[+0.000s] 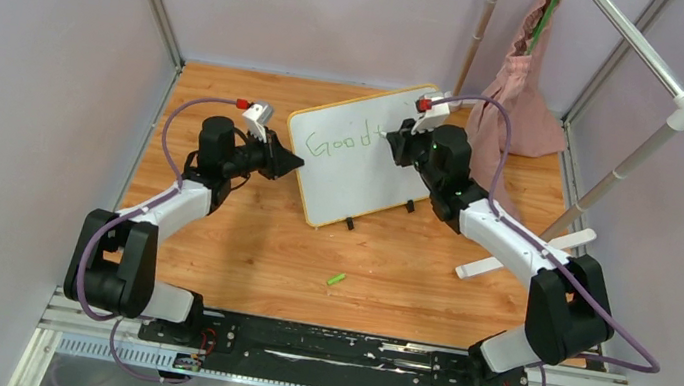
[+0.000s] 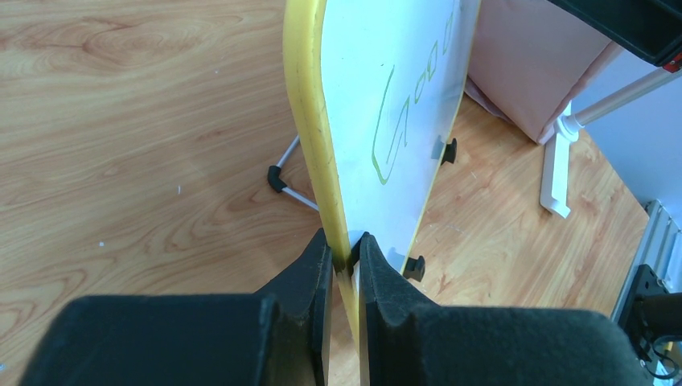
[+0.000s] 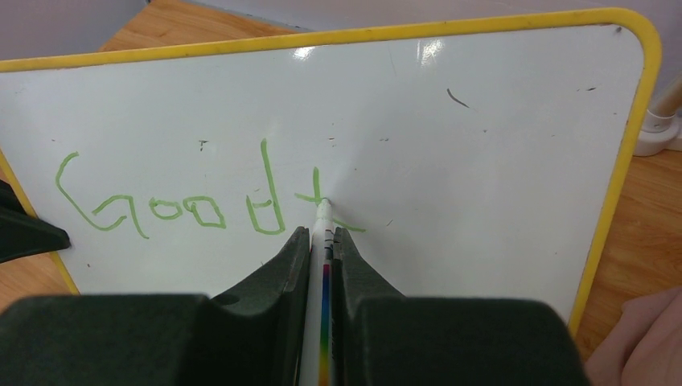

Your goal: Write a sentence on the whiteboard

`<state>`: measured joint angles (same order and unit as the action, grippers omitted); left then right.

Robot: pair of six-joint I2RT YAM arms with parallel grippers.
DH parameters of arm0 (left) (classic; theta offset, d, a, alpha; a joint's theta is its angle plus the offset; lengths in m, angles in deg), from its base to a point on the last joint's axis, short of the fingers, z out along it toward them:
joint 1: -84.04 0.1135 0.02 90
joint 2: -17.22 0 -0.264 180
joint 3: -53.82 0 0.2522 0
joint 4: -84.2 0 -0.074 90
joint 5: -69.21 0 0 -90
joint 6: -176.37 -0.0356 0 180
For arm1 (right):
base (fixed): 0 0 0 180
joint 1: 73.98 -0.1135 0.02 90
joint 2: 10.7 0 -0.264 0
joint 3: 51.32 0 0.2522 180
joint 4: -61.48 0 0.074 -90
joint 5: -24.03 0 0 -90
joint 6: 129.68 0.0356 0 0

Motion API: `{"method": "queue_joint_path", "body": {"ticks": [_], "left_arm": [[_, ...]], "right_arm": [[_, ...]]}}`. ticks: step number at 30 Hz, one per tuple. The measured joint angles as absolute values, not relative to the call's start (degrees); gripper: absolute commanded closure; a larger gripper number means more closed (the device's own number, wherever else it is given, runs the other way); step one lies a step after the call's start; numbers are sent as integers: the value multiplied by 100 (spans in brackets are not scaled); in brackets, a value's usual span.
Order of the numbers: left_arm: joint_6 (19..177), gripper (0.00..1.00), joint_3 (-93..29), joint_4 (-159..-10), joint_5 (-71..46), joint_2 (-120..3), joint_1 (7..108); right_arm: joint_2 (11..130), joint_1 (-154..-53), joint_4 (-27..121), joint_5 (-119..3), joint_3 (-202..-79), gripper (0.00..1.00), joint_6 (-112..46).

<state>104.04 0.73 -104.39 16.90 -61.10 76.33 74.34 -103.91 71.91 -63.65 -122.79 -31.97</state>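
The whiteboard [image 1: 358, 160], white with a yellow frame and black feet, stands propped at the table's middle back. Green writing on it reads "Good" followed by a started letter [image 3: 318, 197]. My left gripper [image 1: 294, 162] is shut on the board's left yellow edge [image 2: 310, 121], one finger on each side. My right gripper [image 1: 394, 138] is shut on a white marker with a rainbow stripe [image 3: 322, 265]. The marker's tip [image 3: 323, 206] touches the board at the started letter. In the right wrist view the board [image 3: 482, 161] fills the frame.
A green marker cap [image 1: 336, 279] lies on the wooden table in front of the board. A pink cloth bag [image 1: 524, 87] hangs at the back right by a white pole stand [image 1: 614, 171]. Walls enclose the table.
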Motion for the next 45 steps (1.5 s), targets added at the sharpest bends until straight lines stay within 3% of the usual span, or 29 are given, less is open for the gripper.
{"method": "queue_joint_path", "body": {"ticks": [45], "left_arm": [[10363,100,71,-10415,1644,-6082,7592]], "right_arm": [[7556,-10193,7186,-6450,-12738,100,-3165]]}}
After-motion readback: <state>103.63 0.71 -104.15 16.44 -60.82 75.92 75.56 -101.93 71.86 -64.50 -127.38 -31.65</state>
